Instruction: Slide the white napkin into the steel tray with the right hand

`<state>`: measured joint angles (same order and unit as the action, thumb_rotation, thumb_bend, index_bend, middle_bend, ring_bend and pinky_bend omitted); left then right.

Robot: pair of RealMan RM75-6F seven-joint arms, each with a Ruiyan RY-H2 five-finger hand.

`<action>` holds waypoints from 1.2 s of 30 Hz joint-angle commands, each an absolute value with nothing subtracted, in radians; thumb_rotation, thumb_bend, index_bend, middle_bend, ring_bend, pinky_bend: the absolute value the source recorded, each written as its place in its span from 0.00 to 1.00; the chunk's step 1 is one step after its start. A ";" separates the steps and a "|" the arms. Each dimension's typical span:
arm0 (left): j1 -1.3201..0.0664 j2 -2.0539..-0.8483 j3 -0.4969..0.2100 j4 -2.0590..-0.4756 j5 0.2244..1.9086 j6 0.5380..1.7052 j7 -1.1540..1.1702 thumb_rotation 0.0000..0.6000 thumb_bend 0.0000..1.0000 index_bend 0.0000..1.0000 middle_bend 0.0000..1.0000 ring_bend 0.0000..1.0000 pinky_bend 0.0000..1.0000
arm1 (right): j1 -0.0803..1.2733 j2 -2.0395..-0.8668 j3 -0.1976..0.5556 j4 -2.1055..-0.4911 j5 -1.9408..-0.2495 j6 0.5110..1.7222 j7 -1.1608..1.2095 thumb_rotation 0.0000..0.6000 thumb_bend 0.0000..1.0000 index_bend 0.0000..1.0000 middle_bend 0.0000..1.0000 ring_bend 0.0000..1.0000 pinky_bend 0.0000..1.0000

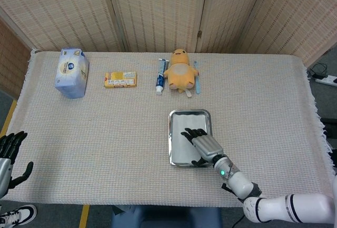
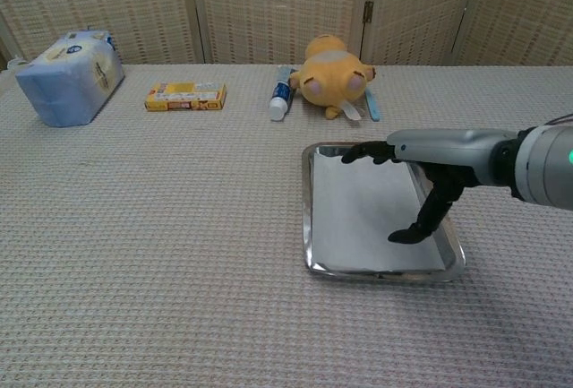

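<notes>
The steel tray (image 1: pixel 170 139) (image 2: pixel 307 223) sits on the woven cloth, right of centre and near the front edge. Inside it the white napkin (image 1: pixel 180 145) (image 2: pixel 356 218) lies flat within the rim. My right hand (image 1: pixel 204 146) (image 2: pixel 431 157) hovers over the tray's right half, holding nothing. Its fingers are spread and reach toward the tray's far edge, while the thumb points down at the napkin. Whether the thumb touches it I cannot tell. My left hand (image 1: pixel 11 153) hangs with fingers apart above the table's front left corner, seen only in the head view.
Along the back stand a blue tissue pack (image 1: pixel 71 72) (image 2: pixel 70 78), a yellow box (image 1: pixel 120 79) (image 2: pixel 185 96), a toothpaste tube (image 1: pixel 160 82) (image 2: pixel 281 94), a yellow plush duck (image 1: pixel 180 70) (image 2: pixel 334 65) and a blue toothbrush (image 1: pixel 197 78) (image 2: pixel 370 104).
</notes>
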<state>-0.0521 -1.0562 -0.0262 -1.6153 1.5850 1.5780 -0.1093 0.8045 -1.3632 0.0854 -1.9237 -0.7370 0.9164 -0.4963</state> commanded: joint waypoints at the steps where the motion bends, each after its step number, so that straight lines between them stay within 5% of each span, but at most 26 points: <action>1: -0.055 -1.060 -0.025 -1.616 1.584 1.572 -0.101 1.00 0.49 0.06 0.10 0.00 0.05 | 0.717 -1.291 0.064 -1.964 -0.932 0.960 -0.394 1.00 0.32 0.00 0.00 0.00 0.00; 12: -0.057 -1.065 -0.028 -1.609 1.575 1.565 -0.089 1.00 0.49 0.06 0.10 0.00 0.05 | 0.407 -1.326 -0.114 -1.768 -1.423 1.455 -0.407 1.00 0.32 0.00 0.00 0.00 0.00; 21: -0.061 -1.085 -0.027 -1.605 1.575 1.558 -0.039 1.00 0.49 0.06 0.10 0.00 0.05 | 0.193 -1.278 -0.162 -1.588 -1.516 1.692 -0.245 1.00 0.32 0.00 0.00 0.00 0.00; 36: -0.086 -1.122 -0.021 -1.582 1.550 1.493 0.019 1.00 0.49 0.05 0.10 0.00 0.05 | 0.148 -1.208 -0.118 -1.621 -1.543 1.632 -0.157 1.00 0.32 0.00 0.00 0.00 0.00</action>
